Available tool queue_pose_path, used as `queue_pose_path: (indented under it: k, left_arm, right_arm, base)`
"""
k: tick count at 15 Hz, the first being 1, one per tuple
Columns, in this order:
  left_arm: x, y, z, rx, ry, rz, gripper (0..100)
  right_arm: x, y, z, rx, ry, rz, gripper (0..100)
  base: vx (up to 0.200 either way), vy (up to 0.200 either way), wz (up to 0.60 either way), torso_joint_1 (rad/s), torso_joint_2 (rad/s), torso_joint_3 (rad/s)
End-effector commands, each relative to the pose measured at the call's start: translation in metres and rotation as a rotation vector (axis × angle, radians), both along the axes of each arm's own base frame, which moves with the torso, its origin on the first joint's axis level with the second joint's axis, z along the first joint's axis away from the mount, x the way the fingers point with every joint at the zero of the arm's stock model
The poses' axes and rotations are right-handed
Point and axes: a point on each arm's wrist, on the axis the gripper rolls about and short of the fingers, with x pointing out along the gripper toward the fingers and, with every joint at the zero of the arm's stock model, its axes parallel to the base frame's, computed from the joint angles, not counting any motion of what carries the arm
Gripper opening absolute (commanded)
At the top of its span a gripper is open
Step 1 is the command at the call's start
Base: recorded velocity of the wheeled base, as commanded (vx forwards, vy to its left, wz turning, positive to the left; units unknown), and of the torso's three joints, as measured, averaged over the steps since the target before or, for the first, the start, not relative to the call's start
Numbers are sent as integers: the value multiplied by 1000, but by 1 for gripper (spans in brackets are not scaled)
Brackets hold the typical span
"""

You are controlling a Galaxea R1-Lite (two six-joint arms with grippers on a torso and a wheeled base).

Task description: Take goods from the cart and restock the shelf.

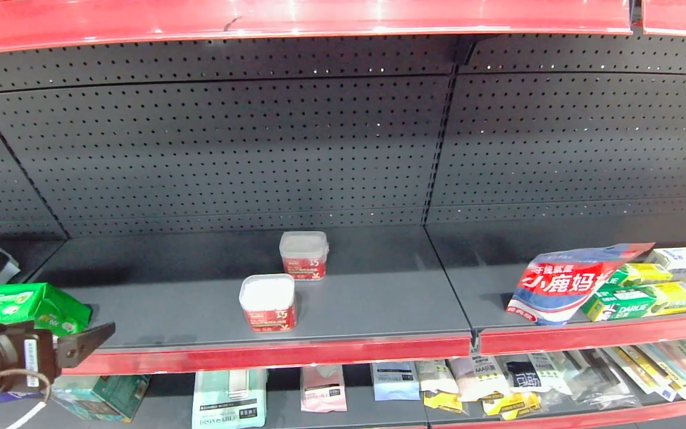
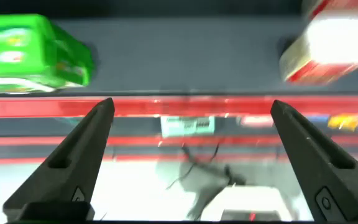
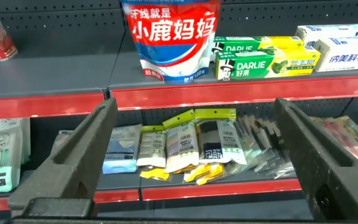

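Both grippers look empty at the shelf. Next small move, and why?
Probably pull the left gripper back from the shelf edge toward the cart: its jaws are open and empty, as is the right gripper, and the green pack, front tub and back tub already sit on it.
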Motion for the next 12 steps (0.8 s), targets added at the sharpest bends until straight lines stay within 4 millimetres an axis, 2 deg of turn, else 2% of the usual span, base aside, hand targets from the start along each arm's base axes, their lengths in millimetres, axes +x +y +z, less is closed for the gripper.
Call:
queue_pose_path:
  k: [1, 2, 6, 7, 12]
  left_arm:
    - [33, 0, -23, 22, 133, -31, 100]
    - [46, -2, -30, 46, 138, -61, 100]
    - [66, -8, -41, 51, 183, -99, 100]
    - [82, -10, -45, 48, 166, -103, 100]
    - [120, -26, -61, 63, 125, -162, 100]
  right_arm:
    - [0, 0, 0, -1, 2, 1, 100]
    - [0, 0, 0, -1, 2, 0, 100]
    - [0, 0, 0, -1, 2, 1, 100]
    - [0, 0, 0, -1, 2, 1, 100]
    - [0, 0, 0, -1, 2, 1, 100]
  base:
    - [0, 0, 0, 0, 0, 0]
    - [0, 0, 0, 0, 0, 0]
    - [0, 0, 0, 0, 0, 0]
    - [0, 0, 0, 0, 0, 0]
    - [0, 0, 0, 0, 0, 0]
